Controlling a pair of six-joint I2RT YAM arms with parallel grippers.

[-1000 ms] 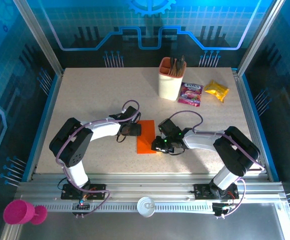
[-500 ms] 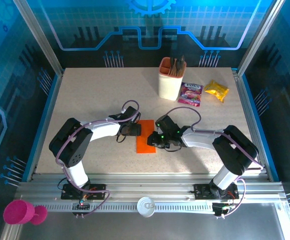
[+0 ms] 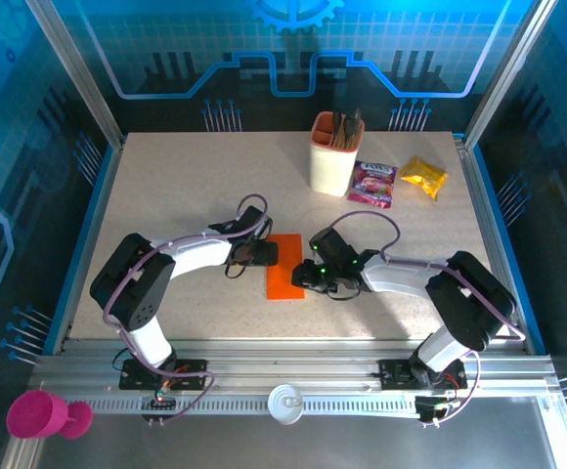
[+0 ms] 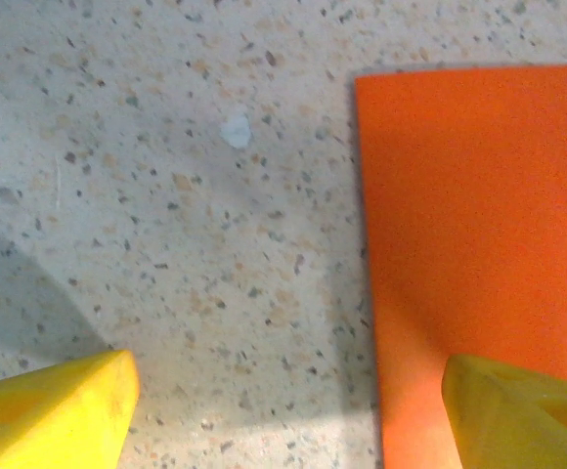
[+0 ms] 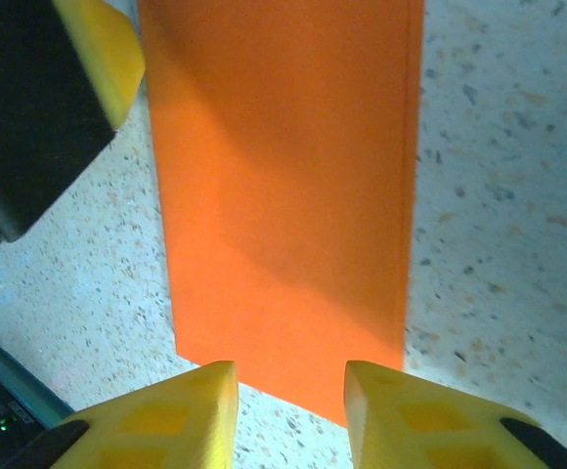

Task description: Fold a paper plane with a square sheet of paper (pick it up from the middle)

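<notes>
Paper: the square sheet of paper (image 3: 285,266) lies flat near the middle of the surface (image 3: 186,186), a little toward the near edge, between the two arms.
Shape now: a plain orange rectangle, longer than it is wide. I judge it is folded once in half, but I cannot see separate layers.
Done: at most this first fold. There is no diagonal crease and no pointed nose.
Left to do: the nose corners, the narrowing folds and the wings. There is no paper plane yet, so most of the work seems to be ahead.
Left fingers (image 4: 54,410): wide apart and holding nothing. One is over the sheet just inside its long edge, the other over the bare surface beside it.
Right fingers (image 5: 161,415): low at a short edge of the sheet, with only a narrow gap between them. The paper edge lies just in front of this gap, and I see nothing clamped.
Writing on the sheet: none, it is plain orange.
Pink snack packet (image 3: 372,183): toward the far right corner. It has printing, but too small to read.
Yellow packet (image 3: 424,177): just beside the pink one, no readable letters.
Peach cup (image 3: 334,156): near the far edge, holding dark sticks, no label visible.
</notes>
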